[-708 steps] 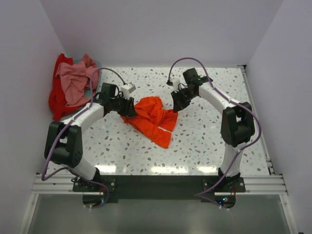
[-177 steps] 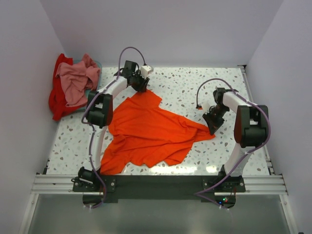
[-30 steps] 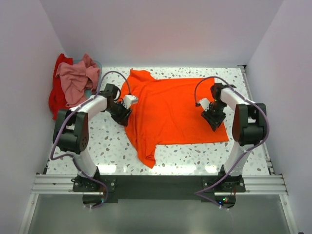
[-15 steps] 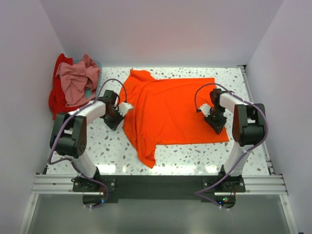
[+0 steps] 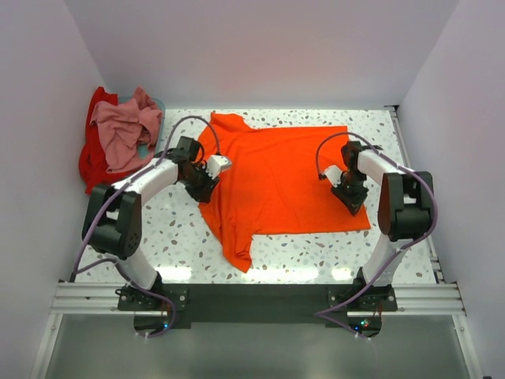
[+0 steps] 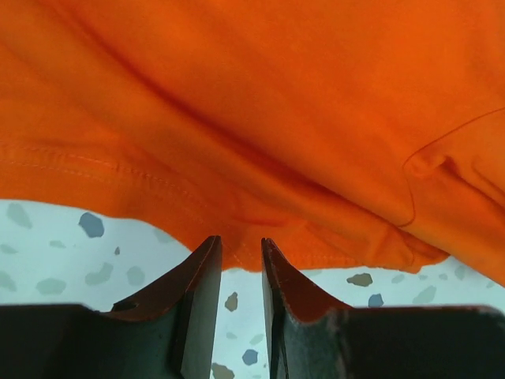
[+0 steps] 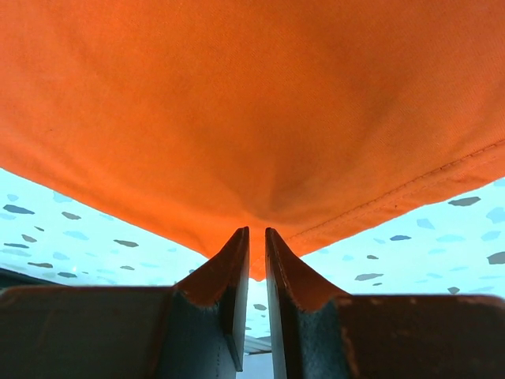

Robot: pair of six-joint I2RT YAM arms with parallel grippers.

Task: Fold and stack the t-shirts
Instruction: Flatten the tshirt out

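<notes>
Top external view: the orange t-shirt (image 5: 276, 178) is being seen spread nearly flat across the speckled table (image 5: 316, 253), with 1 sleeve pointing away at its far left corner and the other trailing toward the arm bases at its near left corner. 2 more shirts, the pink t-shirt (image 5: 118, 130) and the red t-shirt (image 5: 91, 170), are being seen heaped together well apart from the orange t-shirt, beyond its far left corner, the pink one lying on top of the red one.

The left gripper (image 5: 207, 180) is being held low at the orange t-shirt's left edge, between the 2 sleeves. From the left wrist view its jaws are being shown a narrow gap apart, with speckled table visible between them and the stitched edge of the cloth reaching just to the fingertips; whether that edge is being nipped cannot be told.

The right gripper (image 5: 351, 193) is being held at the orange t-shirt's right edge, nearer its near right corner. From the right wrist view its jaws are being shown almost together, not yet clamped on the hem, and the cloth is lying smooth at the fingertips.
</notes>
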